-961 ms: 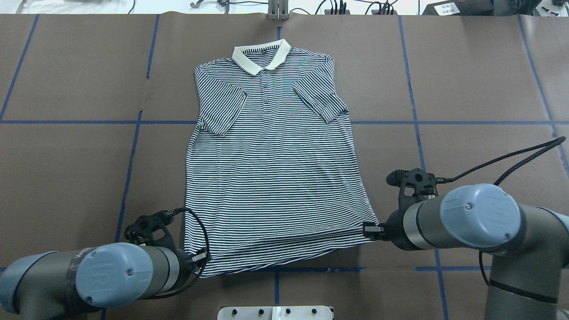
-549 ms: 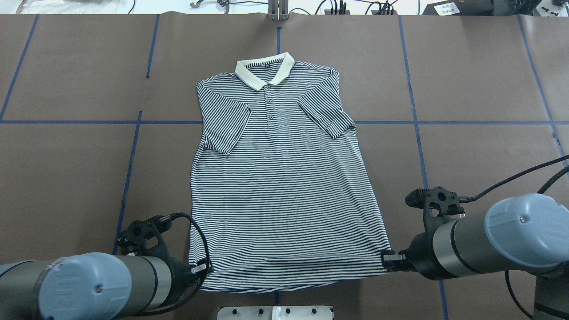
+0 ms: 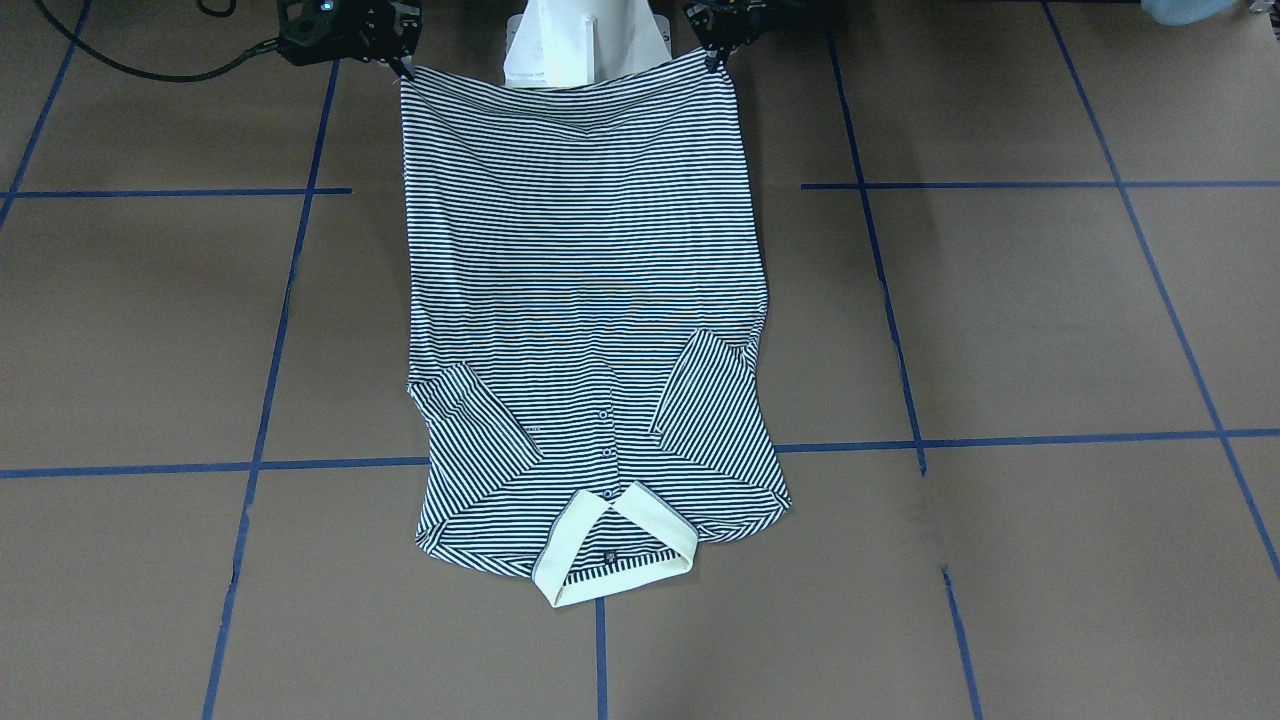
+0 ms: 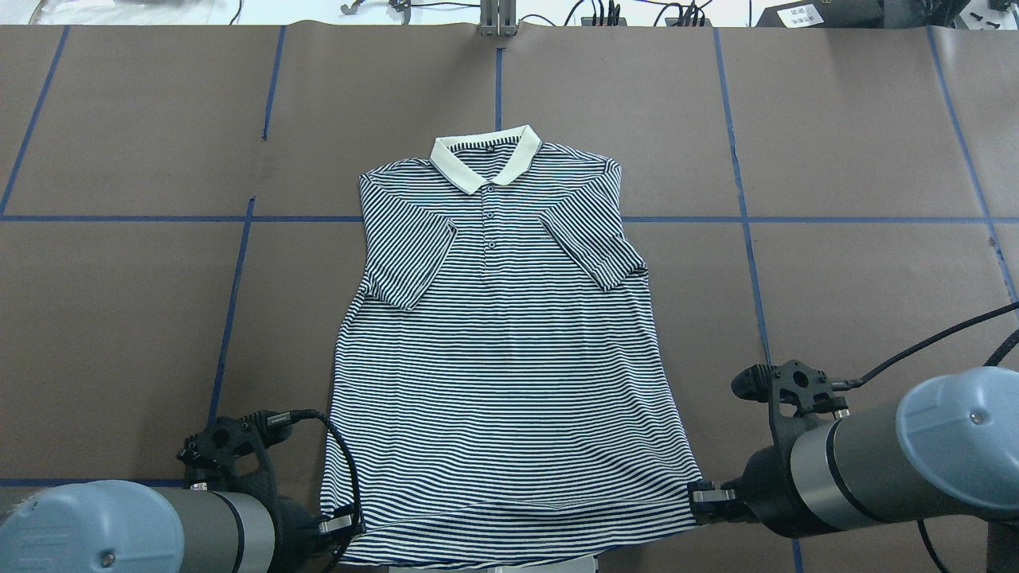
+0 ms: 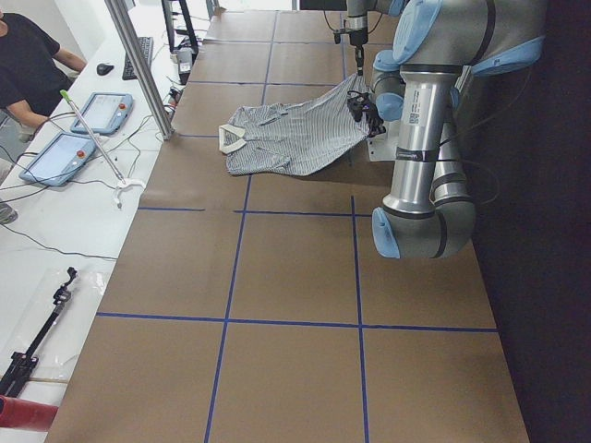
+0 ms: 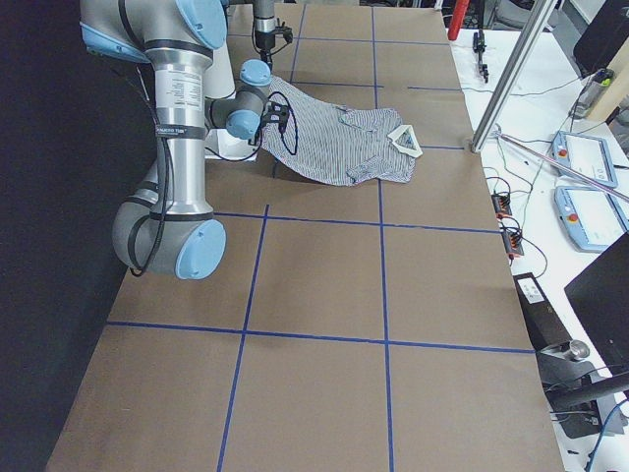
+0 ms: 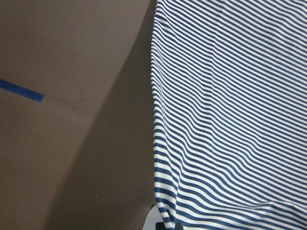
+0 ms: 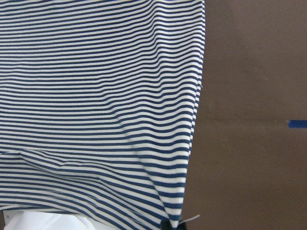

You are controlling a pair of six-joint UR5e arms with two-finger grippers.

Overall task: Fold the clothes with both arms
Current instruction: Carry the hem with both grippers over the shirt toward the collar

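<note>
Tabletop: brown covering, crossed by blue tape lines.
Polo shirt: thin navy-and-white stripes, front up, both sleeves folded inward. Its hem is strung between the two sets of jaws and raised off the tabletop. The body lies stretched away from them, with the cream collar at the far end.
Left arm: left jaws clamped on the hem corner nearest them.
Right arm: right jaws clamped on the opposite hem corner.
Writing: chest logo and dark neck tag, both too small to read.
</note>
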